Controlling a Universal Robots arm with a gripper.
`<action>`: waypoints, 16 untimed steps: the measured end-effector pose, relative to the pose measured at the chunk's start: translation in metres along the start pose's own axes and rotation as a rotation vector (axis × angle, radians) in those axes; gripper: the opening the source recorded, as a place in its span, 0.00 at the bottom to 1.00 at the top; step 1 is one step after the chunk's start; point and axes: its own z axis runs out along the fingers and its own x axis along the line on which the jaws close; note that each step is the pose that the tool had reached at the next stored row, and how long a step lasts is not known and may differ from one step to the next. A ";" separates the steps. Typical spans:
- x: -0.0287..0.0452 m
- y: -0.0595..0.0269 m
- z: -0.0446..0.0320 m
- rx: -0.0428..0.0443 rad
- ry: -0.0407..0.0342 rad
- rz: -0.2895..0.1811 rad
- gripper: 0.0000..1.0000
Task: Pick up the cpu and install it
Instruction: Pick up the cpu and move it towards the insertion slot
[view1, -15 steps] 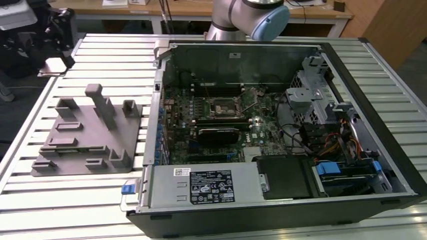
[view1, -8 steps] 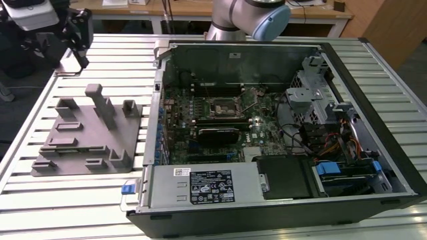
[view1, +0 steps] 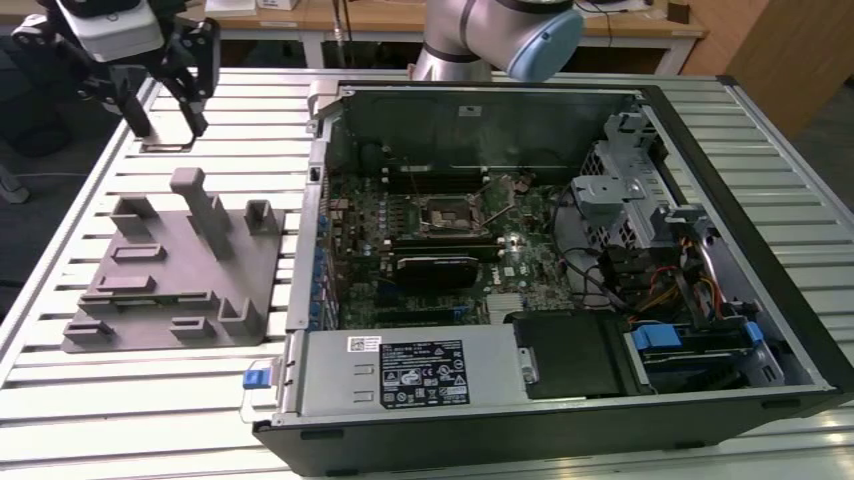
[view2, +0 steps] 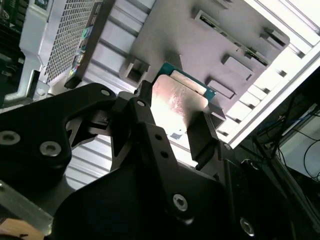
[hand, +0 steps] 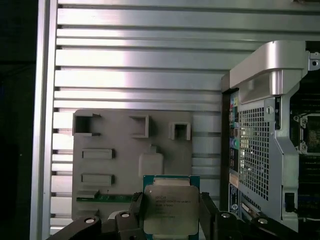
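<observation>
Pinching one cpu (hand: 170, 200), one hand (hand: 171, 216) hangs over one grey fixture (view1: 174, 270) near the slatted metal bench's (view1: 134, 400) edge, beside one open case (view1: 534, 440).

Grey fixture (view1: 174, 280) on slatted table (view1: 134, 400), just beside open PC case (view1: 534, 440) w/ mobo (view1: 534, 270).

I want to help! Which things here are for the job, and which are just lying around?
For the job: silvery square cpu chip, black fingers gripping it, black square socket.
Lying about: grey plastic fixture, labelled grey metal box.
</observation>
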 end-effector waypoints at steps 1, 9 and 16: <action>-0.0031 0.0000 0.0000 -0.0001 0.0000 0.000 0.53; -0.0299 -0.0002 0.0002 -0.0001 -0.0002 0.000 0.53; -0.0558 -0.0004 0.0004 -0.0001 -0.0001 0.000 0.53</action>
